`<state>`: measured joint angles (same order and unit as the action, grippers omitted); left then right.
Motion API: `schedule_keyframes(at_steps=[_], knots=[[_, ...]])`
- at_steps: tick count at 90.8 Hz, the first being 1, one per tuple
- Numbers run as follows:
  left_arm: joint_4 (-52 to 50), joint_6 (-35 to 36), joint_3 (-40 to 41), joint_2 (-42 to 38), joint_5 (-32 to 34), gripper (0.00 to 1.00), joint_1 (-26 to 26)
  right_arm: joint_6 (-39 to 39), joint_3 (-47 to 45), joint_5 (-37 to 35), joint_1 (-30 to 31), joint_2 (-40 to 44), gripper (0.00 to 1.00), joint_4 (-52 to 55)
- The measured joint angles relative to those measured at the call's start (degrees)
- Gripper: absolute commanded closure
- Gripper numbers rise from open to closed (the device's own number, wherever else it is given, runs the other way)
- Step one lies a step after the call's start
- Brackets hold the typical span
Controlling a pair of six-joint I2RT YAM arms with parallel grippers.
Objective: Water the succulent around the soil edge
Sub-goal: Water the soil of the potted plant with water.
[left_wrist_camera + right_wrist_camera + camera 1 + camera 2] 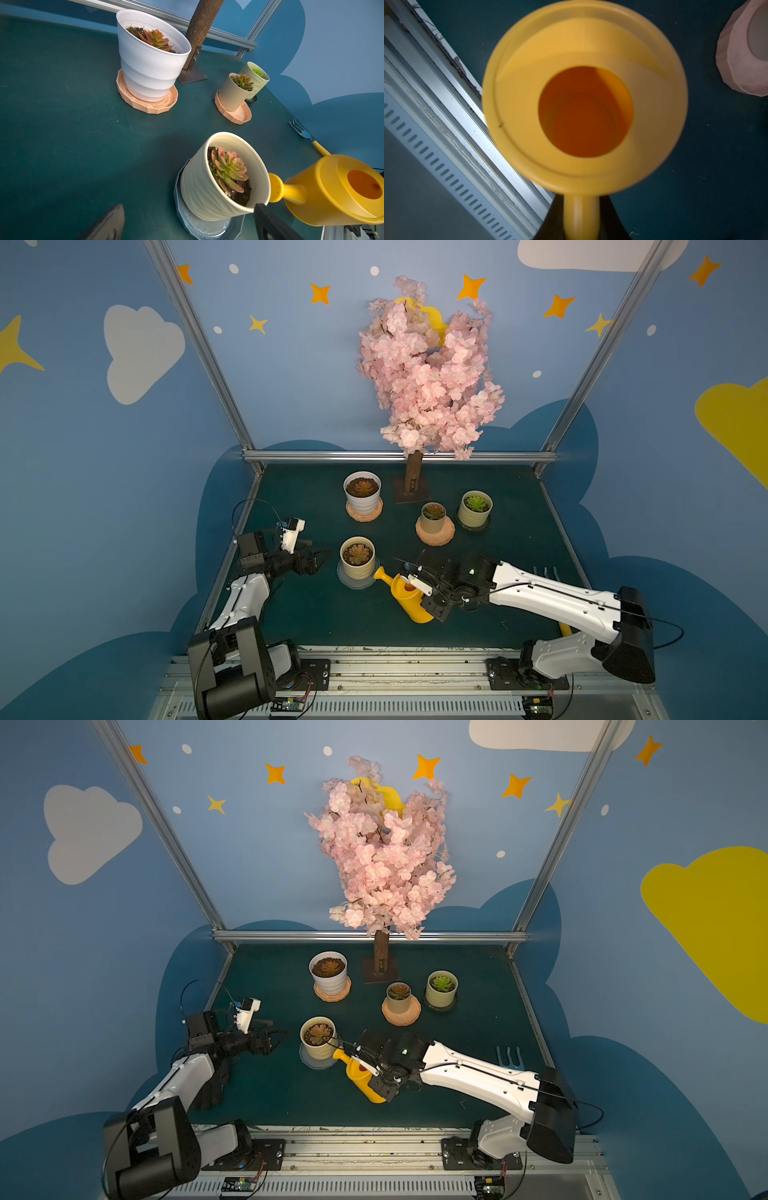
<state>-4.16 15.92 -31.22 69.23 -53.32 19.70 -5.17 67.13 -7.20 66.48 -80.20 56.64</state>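
The succulent, a pink-green rosette in dark soil, grows in a ribbed cream pot on a grey-blue saucer. My right gripper is shut on the handle of a yellow watering can. The can is tilted toward the pot. Its spout head sits just outside the pot's rim. No water is visible. My left gripper stands open and empty, close to the pot's far side from the can.
Behind stand a white pot on a peach saucer, a small beige pot on a peach saucer, and a pale green pot. A pink blossom tree rises at the back centre. A small blue rake lies at the right.
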Motion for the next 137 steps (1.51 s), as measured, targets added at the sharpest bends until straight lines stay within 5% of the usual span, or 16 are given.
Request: schedule_keyframes(at_steps=[137], knots=[[0.74, -0.02, 0.81, -0.63, 0.39, 0.0, 0.0, 2.47, 16.87, -1.57, -1.14, -11.93, 1.0, 12.83]])
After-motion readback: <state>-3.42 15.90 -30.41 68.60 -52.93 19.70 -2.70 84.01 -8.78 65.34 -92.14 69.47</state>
